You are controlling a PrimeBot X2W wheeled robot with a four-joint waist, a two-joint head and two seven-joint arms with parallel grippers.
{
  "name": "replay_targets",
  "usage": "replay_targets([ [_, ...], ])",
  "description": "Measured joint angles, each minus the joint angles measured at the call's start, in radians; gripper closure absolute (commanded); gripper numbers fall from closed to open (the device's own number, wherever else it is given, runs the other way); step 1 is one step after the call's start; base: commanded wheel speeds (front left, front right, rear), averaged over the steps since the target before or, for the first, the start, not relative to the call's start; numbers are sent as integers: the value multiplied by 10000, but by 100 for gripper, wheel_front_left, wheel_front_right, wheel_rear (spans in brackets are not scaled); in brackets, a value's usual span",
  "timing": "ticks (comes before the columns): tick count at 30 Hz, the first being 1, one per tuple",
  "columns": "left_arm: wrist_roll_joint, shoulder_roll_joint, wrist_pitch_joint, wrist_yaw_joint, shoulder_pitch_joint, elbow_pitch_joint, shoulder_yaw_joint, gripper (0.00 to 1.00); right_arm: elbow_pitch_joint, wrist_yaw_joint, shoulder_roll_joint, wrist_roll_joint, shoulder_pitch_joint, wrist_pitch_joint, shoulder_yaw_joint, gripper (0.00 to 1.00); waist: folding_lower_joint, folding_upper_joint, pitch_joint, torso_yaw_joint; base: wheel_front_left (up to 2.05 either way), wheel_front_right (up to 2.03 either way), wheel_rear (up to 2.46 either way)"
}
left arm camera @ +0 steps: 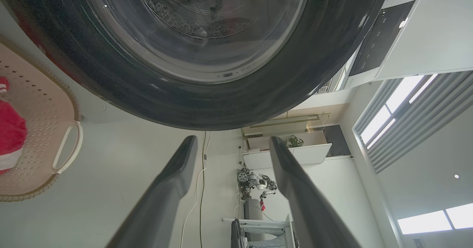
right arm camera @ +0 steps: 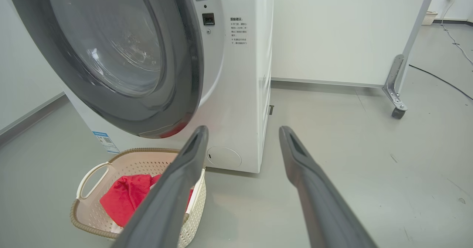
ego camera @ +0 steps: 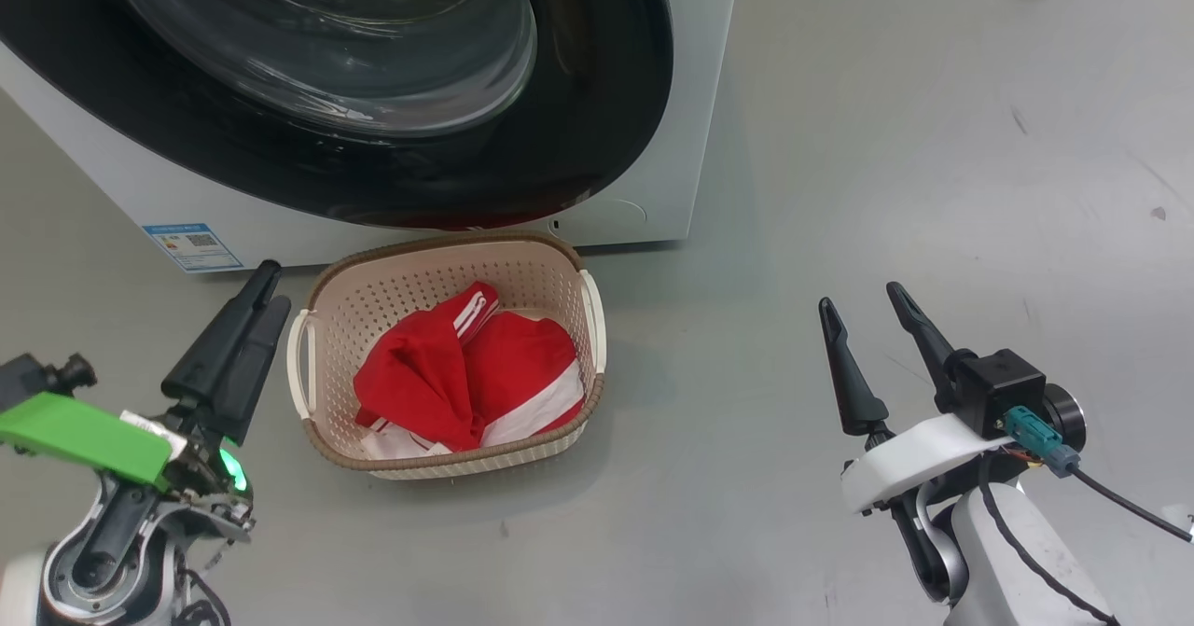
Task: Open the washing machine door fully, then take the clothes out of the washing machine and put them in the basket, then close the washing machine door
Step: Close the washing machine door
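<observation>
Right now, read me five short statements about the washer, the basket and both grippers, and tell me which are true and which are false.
1. The clothes lie inside the basket. True.
2. The left gripper grips a basket handle. False: it is open beside the basket, holding nothing.
3. The right gripper is open and empty. True.
4. The basket stands behind the washing machine. False: it sits on the floor in front of it, below the washing machine door.
5. The blue label is stuck on the door glass. False: it is low on the machine's white front.
</observation>
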Motion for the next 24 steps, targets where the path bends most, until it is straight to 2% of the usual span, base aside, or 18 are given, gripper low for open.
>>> replay_targets([
  [14,1672,-82,-2512,0,1427,-671,303,0,201,82,35,2,683,0,-77,0,0,0,-986,248,0,0,0],
  [17,2525,-92,-3294,-4,1432,-1267,253,0,215,81,35,2,810,0,-128,0,0,0,-1210,268,0,0,0],
  [21,4215,-67,-4138,-4,1524,-1605,-130,0,207,81,40,0,874,0,-161,0,0,0,-1485,270,0,0,0],
  [24,5831,278,-4732,-4,1934,-1616,-548,0,205,81,44,0,997,0,-178,0,-1,0,-1644,242,0,0,0],
])
